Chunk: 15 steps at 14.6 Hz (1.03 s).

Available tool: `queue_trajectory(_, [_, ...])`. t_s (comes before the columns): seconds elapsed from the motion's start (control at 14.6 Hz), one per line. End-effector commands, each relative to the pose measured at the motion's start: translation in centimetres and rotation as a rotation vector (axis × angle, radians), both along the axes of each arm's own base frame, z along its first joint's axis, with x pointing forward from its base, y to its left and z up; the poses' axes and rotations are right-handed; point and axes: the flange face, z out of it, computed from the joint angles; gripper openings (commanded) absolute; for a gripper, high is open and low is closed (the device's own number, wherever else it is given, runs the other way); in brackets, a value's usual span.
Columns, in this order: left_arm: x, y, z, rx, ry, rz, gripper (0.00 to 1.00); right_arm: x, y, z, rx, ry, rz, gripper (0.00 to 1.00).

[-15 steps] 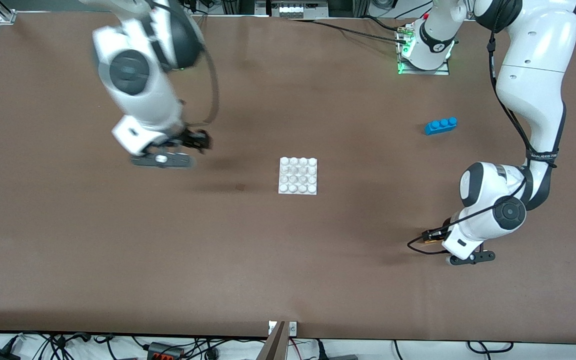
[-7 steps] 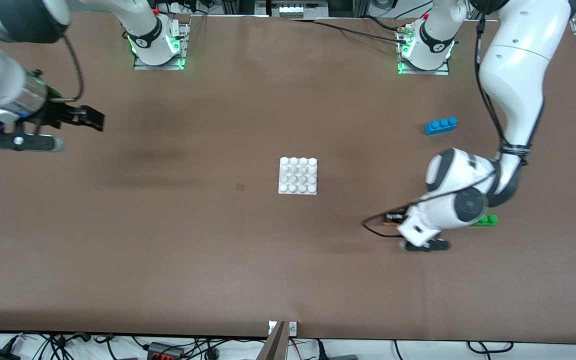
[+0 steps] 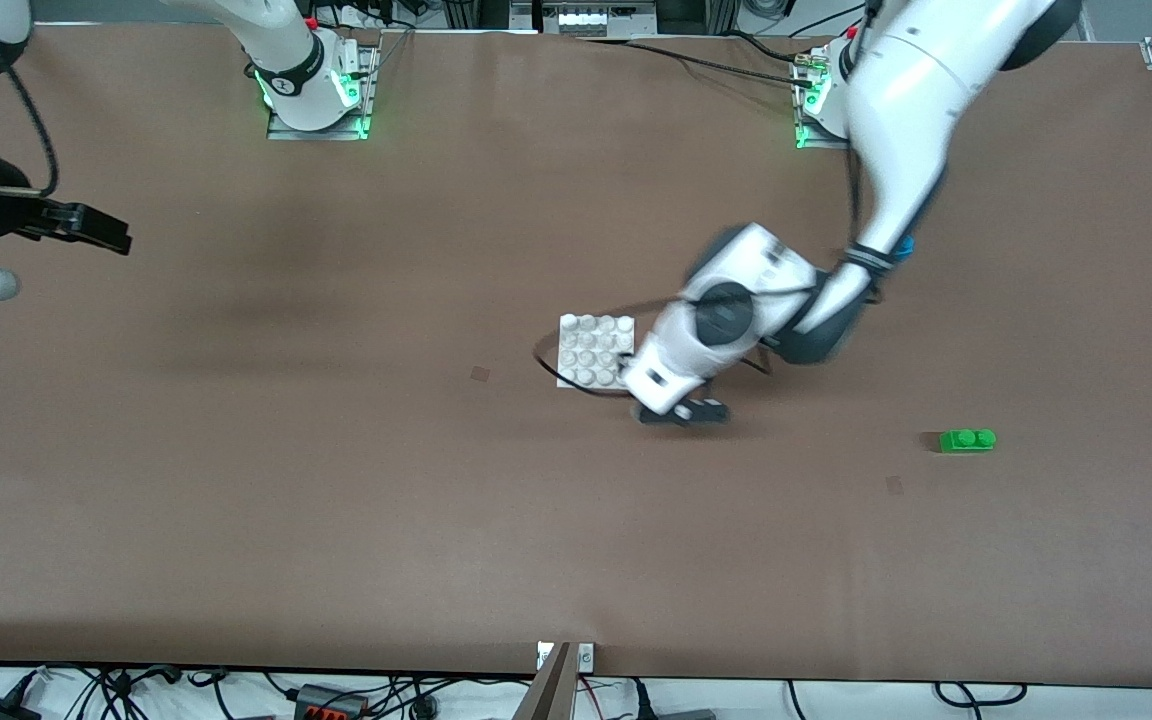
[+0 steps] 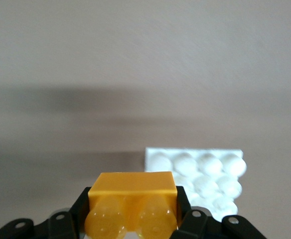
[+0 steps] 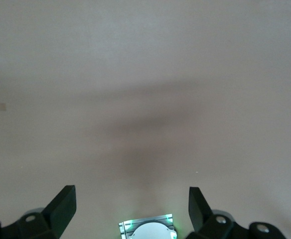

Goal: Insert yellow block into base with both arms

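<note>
Yellow block (image 4: 131,203) held in left fingers beside base (image 4: 200,172) edge, right fingers (image 5: 63,204) wide

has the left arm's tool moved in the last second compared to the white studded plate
Yes. The left tool, shut on the small yellow two-stud brick, has travelled from the left arm's end of the table to the edge of the flat white studded plastic plate.

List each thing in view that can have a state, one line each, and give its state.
Yellow block: held in the left gripper, not yet on the base.
Base: flat on the table, no brick on the studs that show.
Left gripper: shut on the yellow block, beside the base.
Right gripper: open, empty, waiting over the right arm's end of the table.
Green brick: loose on the table, studs up.
</note>
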Motion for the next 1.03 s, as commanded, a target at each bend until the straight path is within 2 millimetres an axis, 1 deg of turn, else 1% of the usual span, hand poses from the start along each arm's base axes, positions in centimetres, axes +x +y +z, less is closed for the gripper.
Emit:
queue_trajectory(0.0, [-1.9,-2.6,-0.4,0.035,-0.030,-0.050,0.44,0.0,-1.2,0.9,0.053,0.007,0.048,1.00])
queue_trajectory(0.07, [-3.3,-4.4,-0.6,0.035,-0.029,-0.082,0.44,-0.3,-1.5,1.2,0.072,0.001,0.072,1.00])
queue_trajectory(0.14, [-3.7,-4.8,-0.9,0.037,-0.026,-0.091,0.44,-0.4,-2.9,1.1,0.084,0.002,0.058,1.00])
queue_trajectory(0.21, [-3.7,-4.8,-1.4,0.033,-0.027,-0.087,0.44,-0.3,-4.4,0.9,0.095,-0.005,0.052,1.00])
queue_trajectory(0.27, [-3.8,-5.1,-1.7,0.015,-0.041,-0.081,0.44,-0.4,-4.9,0.8,0.109,-0.008,0.070,1.00])
queue_trajectory(0.34, [-4.3,-5.7,-2.3,0.007,-0.042,-0.063,0.44,-1.3,-5.1,1.3,0.112,-0.033,0.082,1.00])
queue_trajectory(0.41, [-5.2,-6.6,-2.8,0.013,-0.039,-0.064,0.44,-2.4,-5.3,0.7,0.110,-0.071,0.086,1.00])
queue_trajectory(0.48, [-5.4,-6.7,-3.3,0.025,-0.051,-0.079,0.44,-4.0,-5.8,0.3,0.098,-0.146,0.098,1.00])
queue_trajectory(0.55, [-5.6,-6.6,-3.8,0.039,-0.053,-0.081,0.44,-5.1,-5.9,-0.3,0.097,-0.174,0.144,1.00])
queue_trajectory(0.62, [-5.9,-6.2,-4.5,0.052,-0.046,-0.077,0.44,-5.3,-6.2,-0.3,0.102,-0.171,0.171,1.00])
queue_trajectory(0.75, [-6.6,-6.5,-4.8,0.050,-0.046,-0.083,0.44,-4.3,-6.5,0.0,0.110,-0.161,0.162,1.00])
queue_trajectory(0.82, [-7.1,-7.0,-4.9,0.054,-0.051,-0.086,0.44,-3.8,-6.3,0.7,0.114,-0.155,0.170,1.00])
queue_trajectory(0.89, [-7.3,-7.2,-5.0,0.064,-0.064,-0.093,0.44,-2.9,-6.6,0.7,0.119,-0.128,0.163,1.00])
queue_trajectory(0.96, [-7.2,-7.2,-5.2,0.072,-0.072,-0.092,0.44,-2.4,-6.5,0.9,0.120,-0.116,0.158,1.00])
